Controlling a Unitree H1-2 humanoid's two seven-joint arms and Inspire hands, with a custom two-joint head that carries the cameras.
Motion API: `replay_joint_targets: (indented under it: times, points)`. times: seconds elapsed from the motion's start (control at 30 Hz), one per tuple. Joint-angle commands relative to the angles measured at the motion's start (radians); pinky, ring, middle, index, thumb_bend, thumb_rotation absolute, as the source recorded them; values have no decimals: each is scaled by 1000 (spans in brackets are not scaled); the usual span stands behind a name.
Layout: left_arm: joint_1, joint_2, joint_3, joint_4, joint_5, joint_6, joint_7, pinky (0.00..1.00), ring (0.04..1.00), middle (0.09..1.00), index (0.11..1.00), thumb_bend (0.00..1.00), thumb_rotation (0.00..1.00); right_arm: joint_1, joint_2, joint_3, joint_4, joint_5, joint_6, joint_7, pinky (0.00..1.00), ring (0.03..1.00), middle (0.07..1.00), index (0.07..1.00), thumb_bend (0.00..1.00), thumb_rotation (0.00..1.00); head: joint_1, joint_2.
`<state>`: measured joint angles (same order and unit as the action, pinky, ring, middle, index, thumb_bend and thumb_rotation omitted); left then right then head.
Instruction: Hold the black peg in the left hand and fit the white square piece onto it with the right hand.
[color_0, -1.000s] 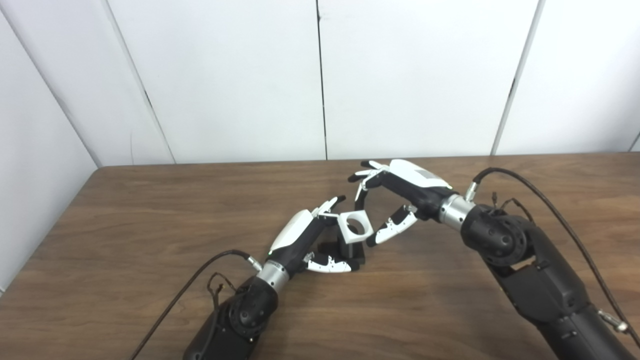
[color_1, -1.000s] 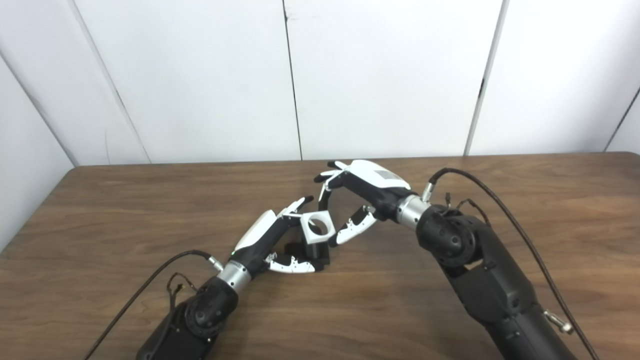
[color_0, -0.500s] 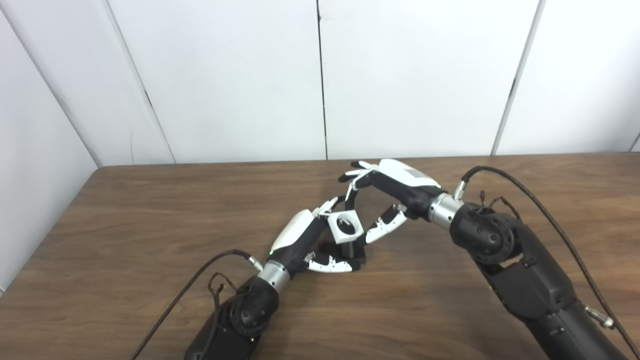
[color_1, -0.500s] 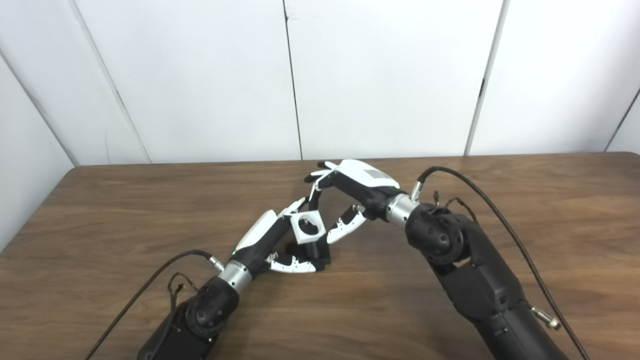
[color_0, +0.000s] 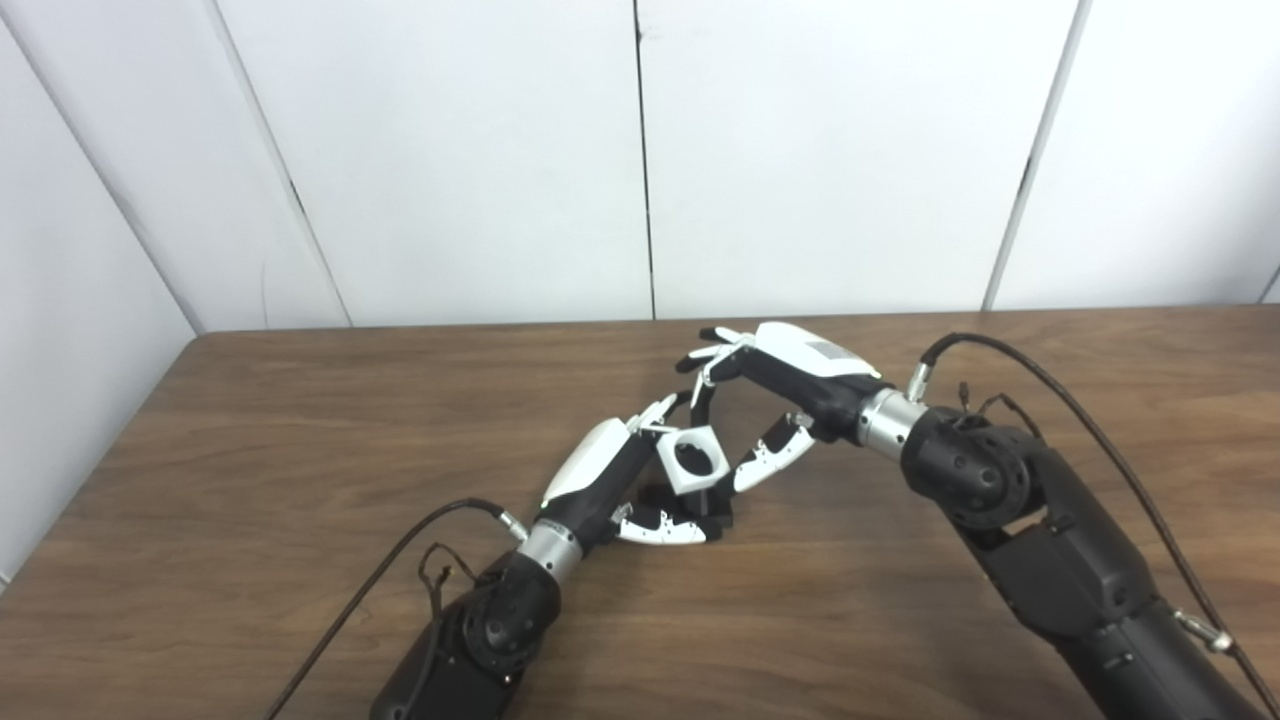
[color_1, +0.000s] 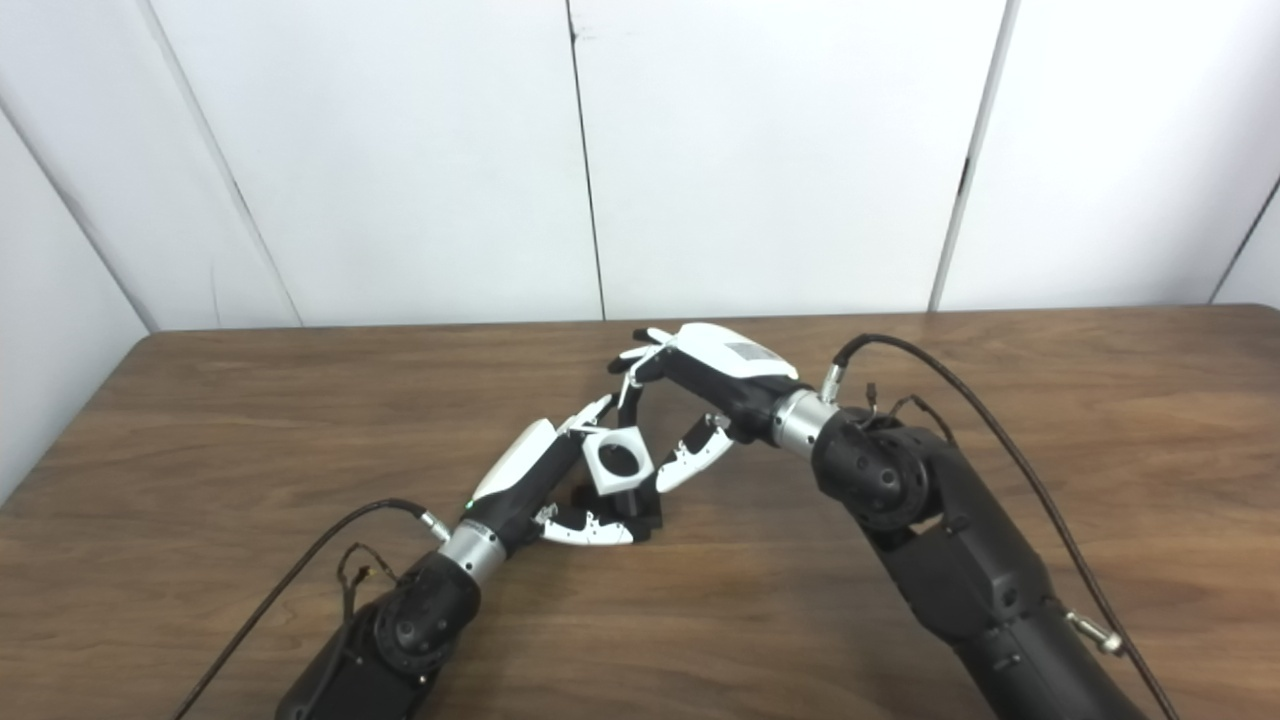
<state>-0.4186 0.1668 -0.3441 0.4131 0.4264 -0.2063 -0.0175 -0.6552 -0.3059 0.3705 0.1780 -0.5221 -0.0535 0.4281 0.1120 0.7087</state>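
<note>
The black peg (color_0: 716, 508) stands with its base on the brown table (color_0: 300, 420). My left hand (color_0: 600, 468) is shut on it, thumb along the front of the base and fingers behind. The white square piece (color_0: 690, 462), which has a round hole, sits tilted on top of the peg, and the hole looks dark inside. My right hand (color_0: 775, 385) reaches in from the right and pinches the piece, its fingers (color_0: 701, 392) at the far corner and its thumb (color_0: 765, 458) at the near right side. Most of the peg's shaft is hidden by the piece and the hands.
White wall panels (color_0: 640, 150) rise behind the table's far edge. A black cable (color_0: 390, 560) trails from the left wrist and another cable (color_0: 1060, 375) loops from the right wrist over the wood.
My right hand has moved left and slightly down, carrying the white piece with it. The piece now sits lower over the peg beside the left fingers. The left hand has hardly moved.
</note>
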Motion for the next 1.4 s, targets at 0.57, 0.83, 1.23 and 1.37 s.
replay_joint_targets:
  times: [0.57, 0.83, 1.23, 1.37]
  points:
    - [5, 9, -18, 0, 27, 27, -33, 1000, 1000, 1000, 493, 523, 73, -102, -63, 1, -39, -3, -35, 38, 1000, 979, 873, 481, 522, 142, 3, 12]
    - [6, 7, -16, -2, 29, 29, -30, 1000, 1000, 1000, 493, 522, 75, -87, -50, -2, -23, 11, -34, 30, 1000, 985, 871, 481, 522, 141, 9, 12]
    - [1, 4, -19, -1, 33, 35, -26, 1000, 1000, 1000, 493, 523, 73, -88, -32, 10, -31, -4, -29, 28, 1000, 982, 870, 481, 521, 143, 11, 16]
    - [3, 3, -16, -1, 26, 29, -25, 1000, 1000, 1000, 492, 523, 74, -84, -23, 10, -27, -5, -22, 26, 1000, 983, 865, 481, 522, 143, 14, 17]
